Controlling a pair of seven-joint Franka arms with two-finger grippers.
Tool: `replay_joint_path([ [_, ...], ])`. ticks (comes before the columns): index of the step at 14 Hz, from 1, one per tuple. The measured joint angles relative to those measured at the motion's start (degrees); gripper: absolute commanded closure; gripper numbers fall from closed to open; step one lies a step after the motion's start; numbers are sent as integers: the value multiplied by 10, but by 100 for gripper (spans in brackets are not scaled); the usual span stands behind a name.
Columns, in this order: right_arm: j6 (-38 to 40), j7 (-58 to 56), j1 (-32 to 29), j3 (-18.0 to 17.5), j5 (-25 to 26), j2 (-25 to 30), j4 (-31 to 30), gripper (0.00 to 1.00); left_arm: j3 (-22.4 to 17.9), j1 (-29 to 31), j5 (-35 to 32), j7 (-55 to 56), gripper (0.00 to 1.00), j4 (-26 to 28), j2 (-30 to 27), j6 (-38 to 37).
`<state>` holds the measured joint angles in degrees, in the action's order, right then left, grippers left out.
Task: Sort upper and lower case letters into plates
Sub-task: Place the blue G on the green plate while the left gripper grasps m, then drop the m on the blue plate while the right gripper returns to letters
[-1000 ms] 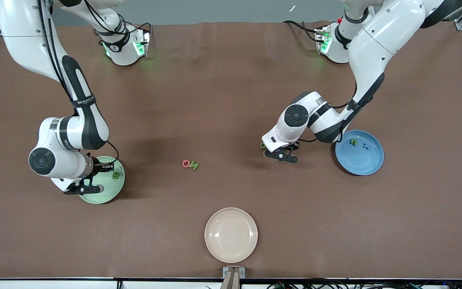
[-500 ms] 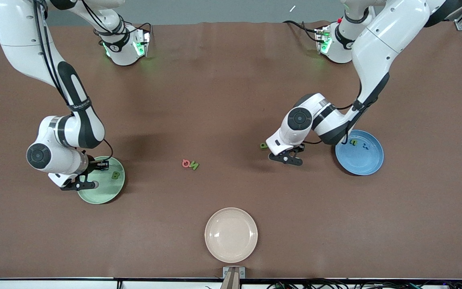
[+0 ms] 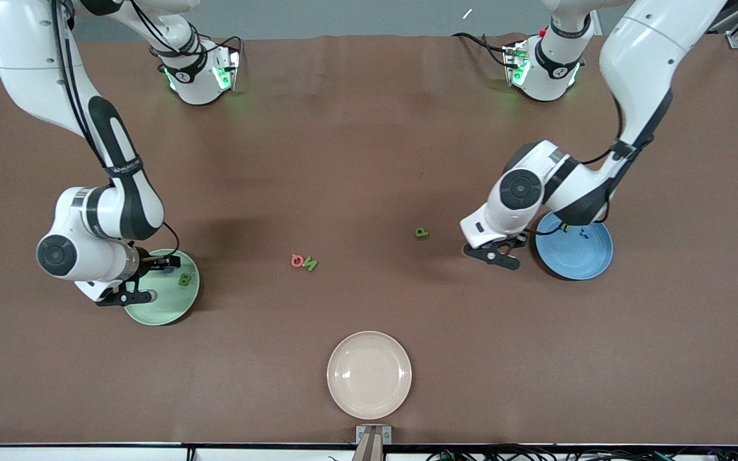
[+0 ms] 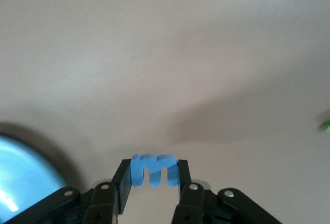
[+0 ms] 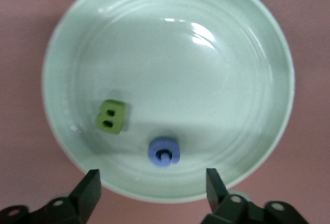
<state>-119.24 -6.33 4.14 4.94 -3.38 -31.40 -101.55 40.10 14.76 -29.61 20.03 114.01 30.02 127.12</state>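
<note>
1. Standing at the right arm's end, the mint green plate (image 3: 165, 296) sits with bare brown table (image 3: 356, 160) all round it and wide open room toward the middle. The right gripper (image 3: 139, 282) hangs over it, fingers spread wide and holding nothing.
2. In that plate lie a green B (image 5: 111, 117) and a blue letter (image 5: 164, 151), apart from each other; I cannot read the blue one. The arm's wrist covers part of the plate's rim in the front view.
3. Mid-table, a red-orange letter (image 3: 296, 260) and a green N (image 3: 309, 263) lie touching, free space all about them.
4. Nearest the front camera sits the cream plate (image 3: 369, 374), close to the table's edge.
5. A green p (image 3: 421, 233) lies alone, nearer the left arm.
6. The left gripper (image 3: 502, 255) is beside the sky blue plate (image 3: 577, 256), clamped on a blue m (image 4: 154, 170).
7. Small dark letters lie in the blue plate, partly hidden under the arm and too small to read.
</note>
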Motion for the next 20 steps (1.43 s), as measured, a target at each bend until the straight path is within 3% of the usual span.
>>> replay_joint_path([
  [2,72,17,4,-8,-48,19,40,0,49,88,0,-47,81,28,-12,-7],
  [4,87,64,19,-14,-76,30,49,0,83,170,-2,-94,80,53,-17,-8],
  [7,75,177,72,-18,-79,27,49,0,91,245,-23,-138,80,71,-17,-4],
  [12,17,374,156,-19,-79,23,46,0,91,298,-86,-140,80,78,9,33],
  [17,-10,557,186,-19,-79,23,43,0,86,321,-125,-140,79,77,41,61],
  [20,-65,733,210,-19,-78,22,42,0,79,321,-146,-138,79,75,53,66],
])
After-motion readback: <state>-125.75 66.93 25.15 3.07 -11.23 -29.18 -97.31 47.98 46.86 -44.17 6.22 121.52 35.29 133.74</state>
